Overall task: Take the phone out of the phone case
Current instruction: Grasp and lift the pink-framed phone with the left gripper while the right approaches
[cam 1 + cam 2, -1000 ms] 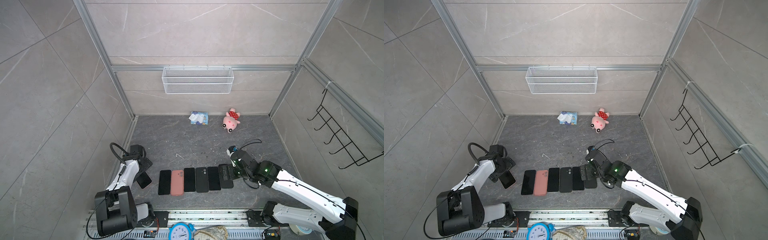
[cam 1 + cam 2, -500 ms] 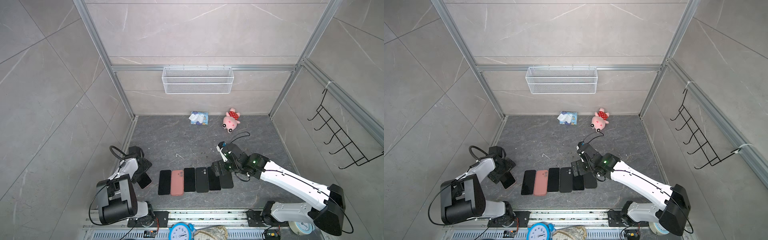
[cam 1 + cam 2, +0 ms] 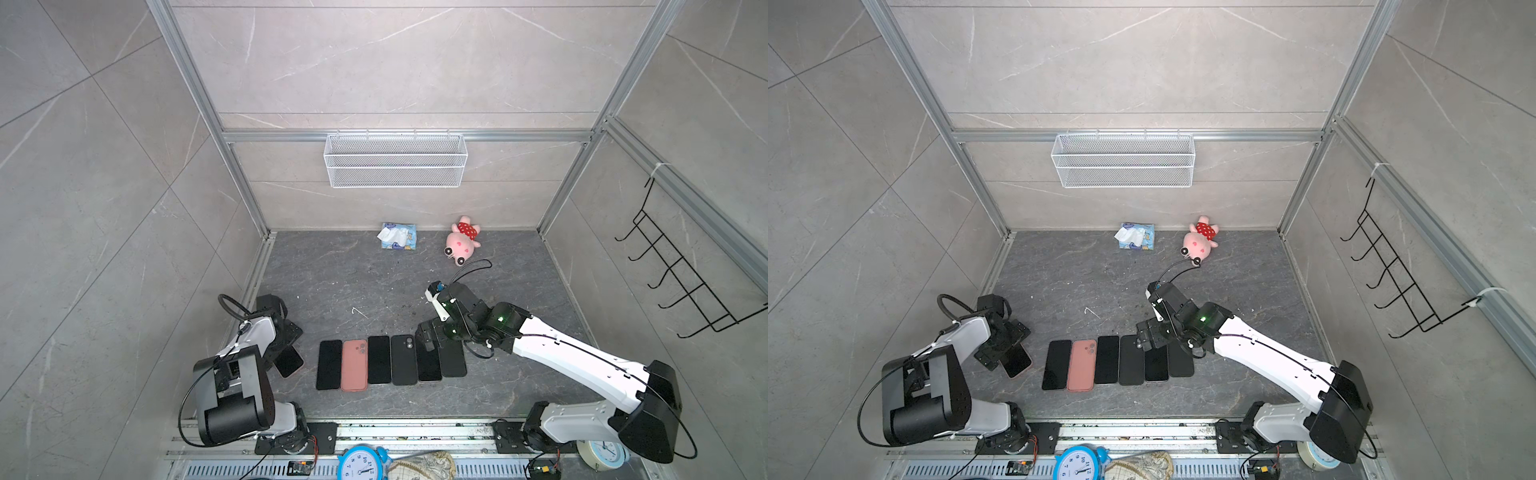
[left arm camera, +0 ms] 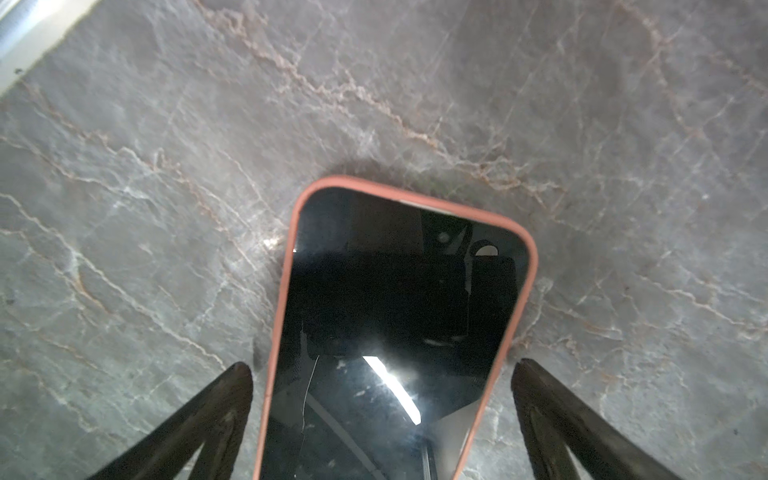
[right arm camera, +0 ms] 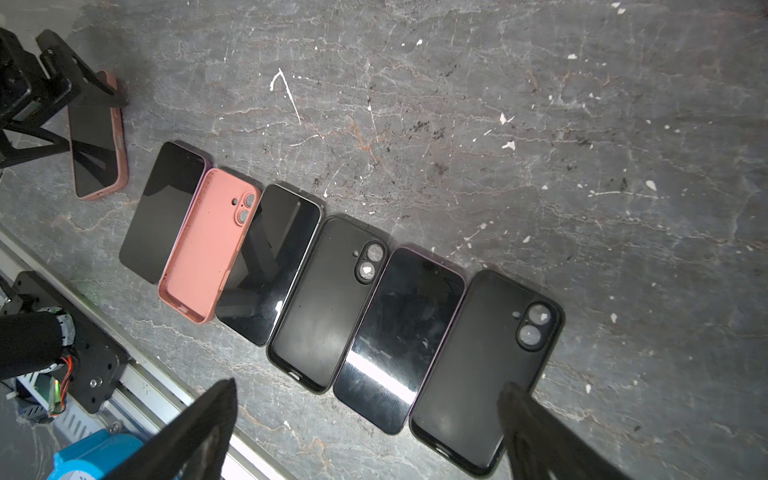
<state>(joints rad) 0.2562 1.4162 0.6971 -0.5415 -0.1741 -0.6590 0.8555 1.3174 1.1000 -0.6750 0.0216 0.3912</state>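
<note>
The right gripper [image 5: 365, 388], spread wide, has slid left over the row of phones [image 3: 390, 359], while the left gripper [image 4: 382, 368] (also spread) straddles the dark-screened phone [image 4: 395, 311] in its pink phone case [image 4: 286, 266].

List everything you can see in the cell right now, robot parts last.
Cased phone: one, black screen, pink case, left of the row, apart.
Bare phones: three, black, in the row, screens up.
Pink case: one, row, second from left; looks empty.
Black cases: two, row; look empty.
Tissue pack: one, blue-white, by back wall.
Pig toy: one, pink, by back wall.
Wire basket: one, white, on back wall.
Hook rack: one, black, right wall.
Clocks: two, one blue, front rail, one cream, front right.
Left fingers: two, black, open, either side of cased phone.
Right fingers: two, black, open, above the row's right end.
</note>
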